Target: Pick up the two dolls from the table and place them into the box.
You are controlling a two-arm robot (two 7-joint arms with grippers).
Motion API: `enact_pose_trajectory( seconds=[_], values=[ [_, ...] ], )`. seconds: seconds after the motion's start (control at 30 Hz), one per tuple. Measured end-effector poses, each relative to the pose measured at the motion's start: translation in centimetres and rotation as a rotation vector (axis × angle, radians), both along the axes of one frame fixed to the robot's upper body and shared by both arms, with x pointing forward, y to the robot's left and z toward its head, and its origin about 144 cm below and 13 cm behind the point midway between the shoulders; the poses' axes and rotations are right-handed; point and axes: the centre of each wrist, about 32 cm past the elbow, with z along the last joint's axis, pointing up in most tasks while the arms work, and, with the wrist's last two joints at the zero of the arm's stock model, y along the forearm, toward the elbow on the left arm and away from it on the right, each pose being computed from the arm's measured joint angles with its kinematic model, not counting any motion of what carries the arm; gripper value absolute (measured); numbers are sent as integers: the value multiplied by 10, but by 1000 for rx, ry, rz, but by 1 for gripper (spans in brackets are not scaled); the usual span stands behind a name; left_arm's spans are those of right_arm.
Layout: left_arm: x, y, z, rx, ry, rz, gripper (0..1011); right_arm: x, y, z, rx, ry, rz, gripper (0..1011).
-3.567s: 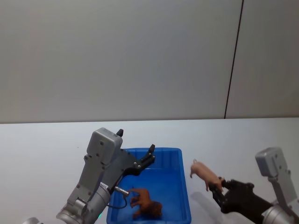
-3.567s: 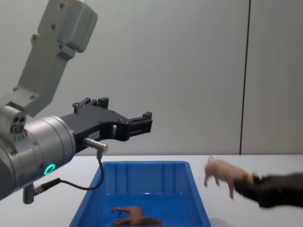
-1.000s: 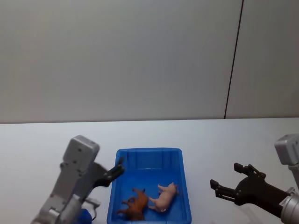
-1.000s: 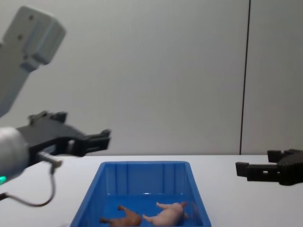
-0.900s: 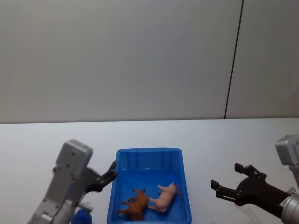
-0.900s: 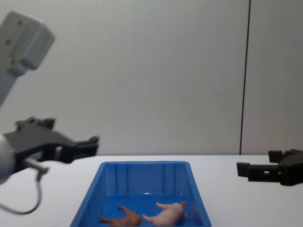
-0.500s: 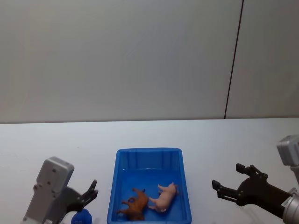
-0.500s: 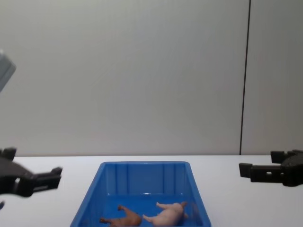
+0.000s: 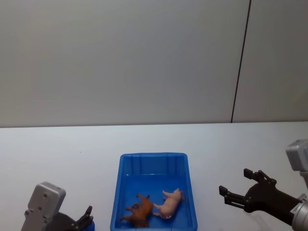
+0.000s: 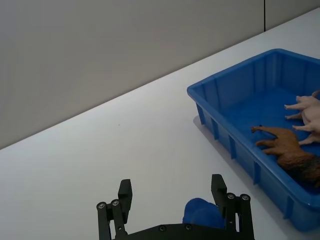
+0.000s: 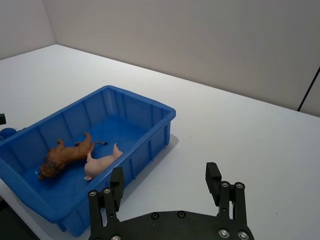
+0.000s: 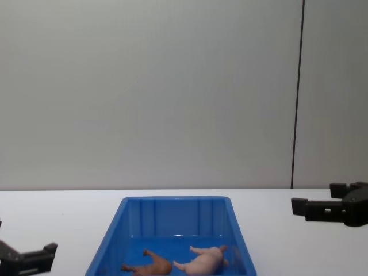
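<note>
Pink pig: lies on its side on the floor of the blue bin, in the near half, toward the right wall
Brown animal: also on its side on the bin floor, just left of the pig and touching or nearly touching it
Bin: stands on the white bench between the two arms — both toys are inside it, none on the bench
Left tool: low at the bin's left side, near the front edge of the bench, released with fingers spread and nothing between them; a small blue rounded thing of unclear kind sits just in front of it
Right tool: well apart from the bin on its right, hovering above the bench, fingers spread and empty
Key relation: from the left tool the bin's near wall lies just beside it with the brown animal closest; from the right tool the pig is the nearer toy, across the bin's right rim
Long axes: both toys lie roughly along the bin's length, slightly slanted
Judgement: the placing looks done — what remains seems to be only drawing the arms clear, and neither tool needs to cross the rim for that
</note>
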Motion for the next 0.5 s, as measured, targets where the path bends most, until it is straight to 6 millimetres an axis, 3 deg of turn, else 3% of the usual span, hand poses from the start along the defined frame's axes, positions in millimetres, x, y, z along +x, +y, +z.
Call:
enact_pose_trajectory(
  seconds=[0.5],
  values=[
    [-4, 11, -26, -81, 46, -18, 1001, 0, 0, 0, -1, 1, 0, 1001]
  ],
)
